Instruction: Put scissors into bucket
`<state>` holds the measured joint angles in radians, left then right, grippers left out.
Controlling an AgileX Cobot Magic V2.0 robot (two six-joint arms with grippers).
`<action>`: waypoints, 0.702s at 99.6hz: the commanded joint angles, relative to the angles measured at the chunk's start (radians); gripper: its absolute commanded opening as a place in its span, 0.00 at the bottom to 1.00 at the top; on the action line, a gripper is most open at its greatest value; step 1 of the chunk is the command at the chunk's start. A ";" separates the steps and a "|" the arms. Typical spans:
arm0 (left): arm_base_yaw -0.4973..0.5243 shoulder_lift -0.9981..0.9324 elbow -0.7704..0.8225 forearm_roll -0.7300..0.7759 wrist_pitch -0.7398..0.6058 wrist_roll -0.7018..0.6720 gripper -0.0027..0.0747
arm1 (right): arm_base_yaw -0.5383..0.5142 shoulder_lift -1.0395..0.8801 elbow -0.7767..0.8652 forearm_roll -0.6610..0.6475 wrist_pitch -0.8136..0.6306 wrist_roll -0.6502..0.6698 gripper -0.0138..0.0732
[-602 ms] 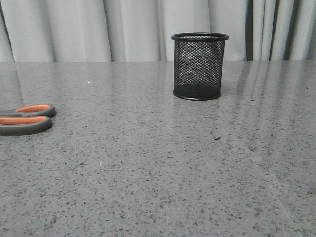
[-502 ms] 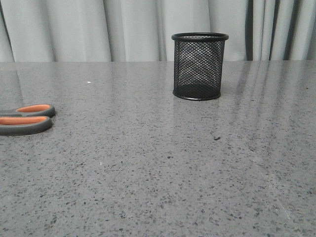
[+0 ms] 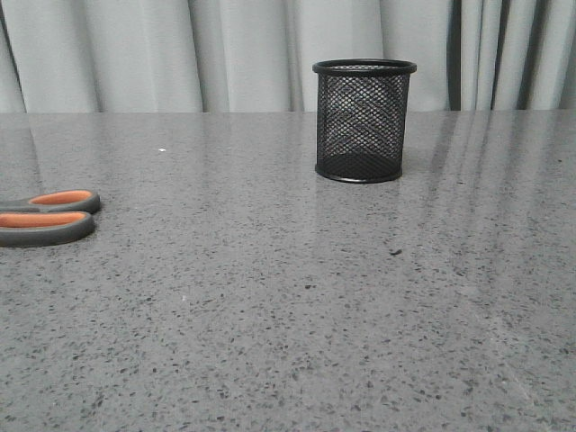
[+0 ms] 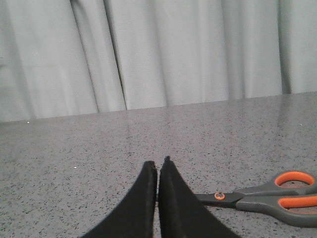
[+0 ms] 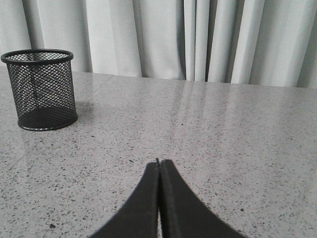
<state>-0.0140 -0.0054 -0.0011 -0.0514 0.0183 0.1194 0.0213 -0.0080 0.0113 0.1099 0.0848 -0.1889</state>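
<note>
The scissors [image 3: 45, 217] lie flat at the table's left edge in the front view, only their grey and orange handle loops showing. In the left wrist view the scissors [image 4: 267, 196] lie beside my left gripper [image 4: 158, 163], blades partly hidden behind its fingers. That gripper is shut and empty. The black mesh bucket [image 3: 363, 121] stands upright at the back centre, and it shows in the right wrist view [image 5: 42, 89] well away from my right gripper [image 5: 159, 160], which is shut and empty. Neither gripper shows in the front view.
The grey speckled table [image 3: 288, 297] runs back to pale curtains [image 3: 225, 54]. A small dark speck [image 3: 395, 252] lies on the table in front of the bucket.
</note>
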 commanded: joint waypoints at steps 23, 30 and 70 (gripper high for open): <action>0.004 -0.024 0.017 -0.005 -0.072 -0.006 0.01 | -0.006 -0.020 0.026 -0.010 -0.073 -0.006 0.08; 0.004 -0.024 0.017 -0.005 -0.072 -0.006 0.01 | -0.006 -0.020 0.026 -0.010 -0.073 -0.006 0.08; 0.004 -0.024 0.017 -0.005 -0.072 -0.006 0.01 | -0.006 -0.020 0.026 -0.003 -0.085 -0.006 0.08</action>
<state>-0.0140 -0.0054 -0.0011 -0.0514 0.0183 0.1194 0.0213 -0.0080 0.0113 0.1099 0.0848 -0.1886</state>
